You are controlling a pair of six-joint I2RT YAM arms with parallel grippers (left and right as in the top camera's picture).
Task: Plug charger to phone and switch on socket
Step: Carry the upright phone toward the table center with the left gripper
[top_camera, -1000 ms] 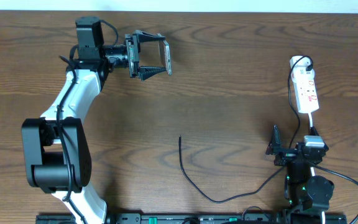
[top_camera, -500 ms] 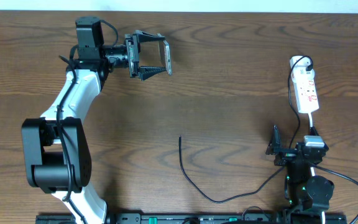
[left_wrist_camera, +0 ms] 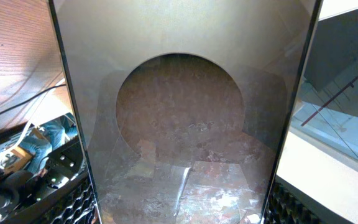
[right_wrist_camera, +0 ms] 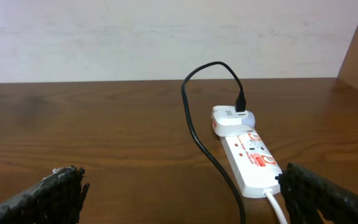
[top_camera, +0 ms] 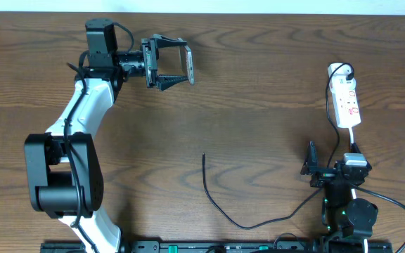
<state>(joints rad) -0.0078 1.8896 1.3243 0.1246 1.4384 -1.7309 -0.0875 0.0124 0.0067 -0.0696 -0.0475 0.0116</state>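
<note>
My left gripper is shut on the phone and holds it on edge above the table at the back left. In the left wrist view the phone fills the frame between my fingers. The charger, a thin black cable, lies at the front middle with its free tip on the wood, far from the phone. The white socket lies at the right, with the cable plugged into a white adapter at its far end. My right gripper is open and empty just short of the socket.
The socket's white cord runs toward my right wrist. The black cable curves along the left of the socket. A pale wall stands behind the table's far edge.
</note>
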